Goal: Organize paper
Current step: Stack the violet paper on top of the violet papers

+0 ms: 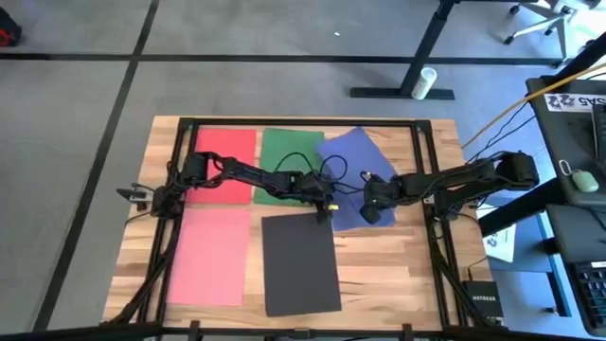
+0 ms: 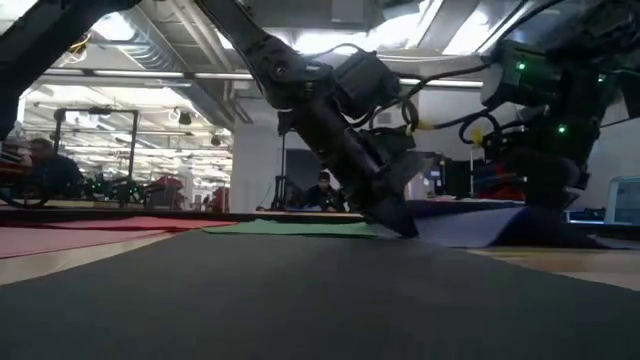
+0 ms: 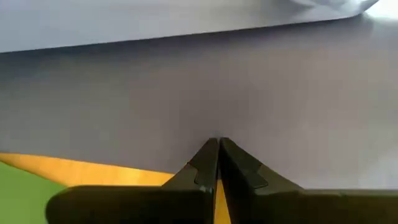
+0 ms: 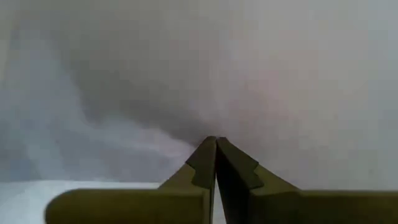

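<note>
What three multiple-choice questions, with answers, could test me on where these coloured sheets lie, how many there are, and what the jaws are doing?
1. Which sheet lies nearest the table's front edge?
A. green
B. dark grey
C. blue

2. How many coloured sheets lie on the table?
A. three
B. five
C. seven

3. How do the left gripper's jaws stand?
A. shut
B. wide open
C. holding a cup

Answers:
1 B: the dark grey sheet lies below the others.
2 B: red sheet, green sheet, blue sheet, pink sheet, dark grey.
3 A: the left gripper shows fingers pressed together.
</note>
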### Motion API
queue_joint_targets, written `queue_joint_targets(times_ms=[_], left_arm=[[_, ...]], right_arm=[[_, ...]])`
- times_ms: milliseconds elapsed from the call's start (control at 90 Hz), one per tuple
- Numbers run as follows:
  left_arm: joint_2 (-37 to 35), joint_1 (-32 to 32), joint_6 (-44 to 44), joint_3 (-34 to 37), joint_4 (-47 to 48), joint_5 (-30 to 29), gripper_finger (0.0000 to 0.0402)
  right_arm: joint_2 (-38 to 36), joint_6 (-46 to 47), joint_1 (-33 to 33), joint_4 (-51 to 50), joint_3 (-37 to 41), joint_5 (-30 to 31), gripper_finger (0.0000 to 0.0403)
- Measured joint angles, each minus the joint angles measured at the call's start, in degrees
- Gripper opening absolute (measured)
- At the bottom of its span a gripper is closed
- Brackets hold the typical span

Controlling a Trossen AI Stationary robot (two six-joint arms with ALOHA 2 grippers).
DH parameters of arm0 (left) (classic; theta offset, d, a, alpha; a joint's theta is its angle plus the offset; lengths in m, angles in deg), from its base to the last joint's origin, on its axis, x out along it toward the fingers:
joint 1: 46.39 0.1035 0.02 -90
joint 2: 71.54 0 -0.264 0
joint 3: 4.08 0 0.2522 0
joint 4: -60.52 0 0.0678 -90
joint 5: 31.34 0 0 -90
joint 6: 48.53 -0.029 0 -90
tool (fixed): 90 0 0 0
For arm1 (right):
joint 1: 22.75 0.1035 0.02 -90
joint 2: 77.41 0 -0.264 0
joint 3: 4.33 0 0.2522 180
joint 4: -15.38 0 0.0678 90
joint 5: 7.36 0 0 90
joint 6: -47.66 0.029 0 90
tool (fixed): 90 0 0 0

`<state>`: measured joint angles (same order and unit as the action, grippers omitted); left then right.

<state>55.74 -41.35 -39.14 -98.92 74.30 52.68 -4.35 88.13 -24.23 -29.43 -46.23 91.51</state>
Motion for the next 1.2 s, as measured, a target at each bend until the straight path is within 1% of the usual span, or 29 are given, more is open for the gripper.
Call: queue_joint_targets(times_ms=[44, 111, 289, 556, 656, 800, 967, 1056, 1200], left_arm=[[0.0, 0.0, -0.1, 0.0, 0.1, 0.0, 0.0], [0.0, 0.0, -0.3, 0.0, 0.2, 0.0, 0.0], [0.1, 0.1, -1.2, 0.1, 0.1, 0.0, 0.0], [0.1, 0.6, -1.5, 0.1, -0.1, 0.2, 0.0], [0.2, 0.8, -2.0, 0.2, -0.6, 0.2, 0.0], [0.2, 1.2, -2.1, 0.2, -0.9, 1.1, 0.0], [0.2, 1.3, -2.2, 0.2, -1.2, 1.3, 0.0], [0.2, 1.3, -2.3, 0.2, -1.3, 1.3, 0.0], [0.2, 1.3, -2.3, 0.2, -1.7, 1.4, 0.0]], right_arm=[[-0.6, -0.3, 0.1, -1.0, -0.8, -1.0, 0.0], [-2.4, -0.4, 0.9, -1.5, -2.2, -0.8, 0.0], [-6.2, 0.1, 3.2, -2.0, -4.1, 1.4, 0.0], [-4.3, -0.4, 3.3, -1.2, -1.8, 8.0, 0.0], [-2.9, -0.6, 3.3, 1.1, -0.6, 7.9, 0.0], [-1.9, -1.2, 3.3, 5.0, 0.9, 5.4, 0.0], [-1.9, -1.4, 3.4, 5.1, 1.6, 3.5, 0.0], [-1.9, -1.5, 3.4, 6.3, 1.7, 3.6, 0.0], [-1.9, -3.8, 3.4, 14.4, 1.7, 6.0, 0.0]])
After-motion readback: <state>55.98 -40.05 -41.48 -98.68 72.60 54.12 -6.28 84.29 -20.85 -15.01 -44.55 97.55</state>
